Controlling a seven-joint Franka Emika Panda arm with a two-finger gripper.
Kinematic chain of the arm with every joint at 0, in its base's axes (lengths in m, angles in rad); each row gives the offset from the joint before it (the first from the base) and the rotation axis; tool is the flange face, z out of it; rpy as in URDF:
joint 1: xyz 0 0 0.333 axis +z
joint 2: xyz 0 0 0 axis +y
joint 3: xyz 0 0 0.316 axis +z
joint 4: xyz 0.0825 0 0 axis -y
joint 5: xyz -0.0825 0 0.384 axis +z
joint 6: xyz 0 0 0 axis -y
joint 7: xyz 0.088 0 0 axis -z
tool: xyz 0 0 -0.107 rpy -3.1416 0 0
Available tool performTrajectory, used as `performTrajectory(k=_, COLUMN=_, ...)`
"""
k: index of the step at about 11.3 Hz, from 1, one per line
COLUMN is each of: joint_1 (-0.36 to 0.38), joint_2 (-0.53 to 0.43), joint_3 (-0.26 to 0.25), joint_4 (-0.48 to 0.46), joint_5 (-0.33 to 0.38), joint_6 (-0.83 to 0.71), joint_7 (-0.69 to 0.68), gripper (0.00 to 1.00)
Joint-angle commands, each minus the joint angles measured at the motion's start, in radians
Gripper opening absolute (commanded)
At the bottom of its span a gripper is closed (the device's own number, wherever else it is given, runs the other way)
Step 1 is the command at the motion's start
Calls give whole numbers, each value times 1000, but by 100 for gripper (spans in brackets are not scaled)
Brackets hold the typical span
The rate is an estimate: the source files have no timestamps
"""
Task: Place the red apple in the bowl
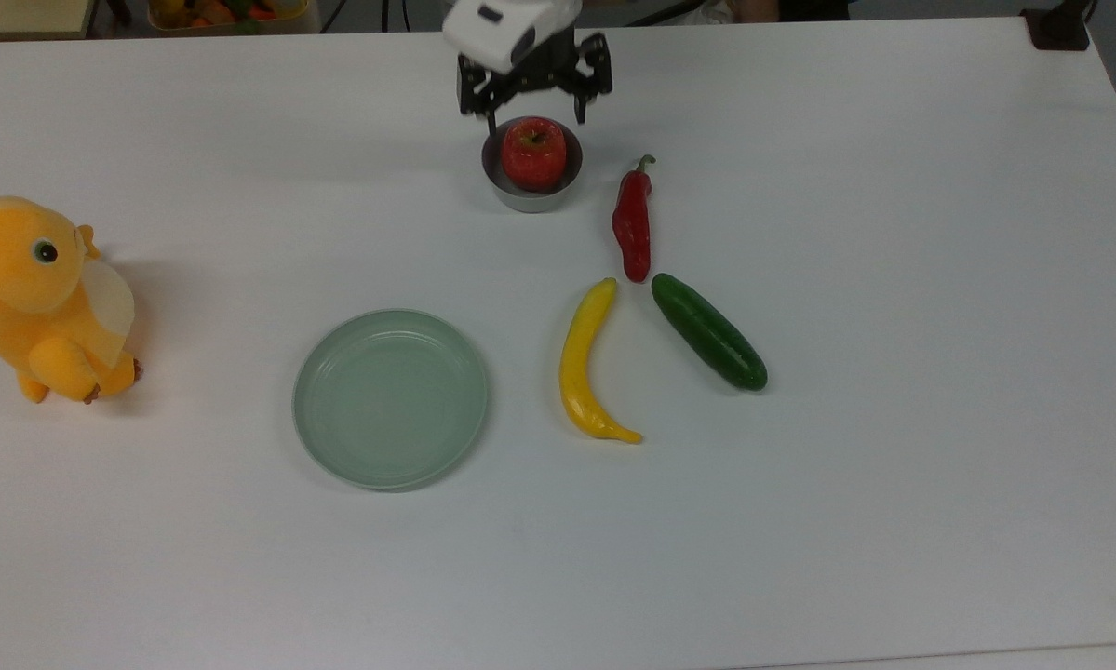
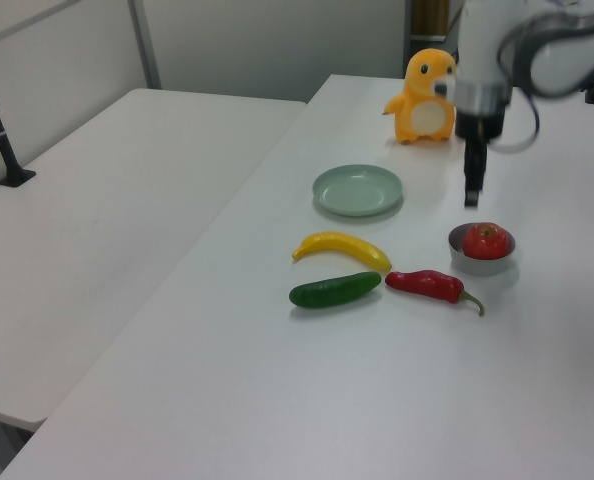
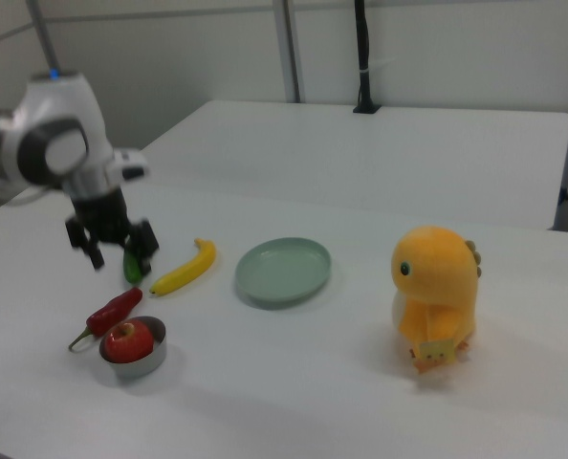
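Note:
The red apple (image 1: 533, 152) sits stem-up inside the small grey bowl (image 1: 531, 199) near the far edge of the table in the top view. It fills most of the bowl. The same apple (image 2: 487, 240) and bowl (image 2: 482, 265) appear at the left view's right, and the apple (image 3: 129, 340) and bowl (image 3: 137, 364) at the right view's lower left. My gripper (image 1: 536, 104) hangs above and just behind the bowl, open, with nothing between its fingers. It is well clear of the apple in the left view (image 2: 470, 198) and the right view (image 3: 121, 252).
A red chili pepper (image 1: 632, 223), a yellow banana (image 1: 585, 363) and a green cucumber (image 1: 708, 330) lie to the right of the bowl in the top view. A pale green plate (image 1: 390, 398) sits mid-table. An orange plush toy (image 1: 41, 298) stands at the top view's left edge.

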Motion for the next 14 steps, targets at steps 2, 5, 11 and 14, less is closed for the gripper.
performTrajectory(k=2, joint_1=-24, joint_2=-3, joint_3=-54, joint_4=384, joint_5=9, joint_6=-409, joint_7=36, gripper=100)
performTrajectory(k=5, joint_1=-23, joint_2=-11, joint_3=-104, joint_4=515, joint_5=17, joint_6=-497, joint_7=36, gripper=100)
performTrajectory(k=11, joint_1=-1, joint_2=23, joint_3=-205, joint_4=483, joint_5=32, joint_6=-341, joint_7=-39, gripper=100)
performTrajectory(k=14, joint_1=20, joint_2=34, joint_3=-237, joint_4=466, joint_5=32, joint_6=-288, joint_7=-57, gripper=100)
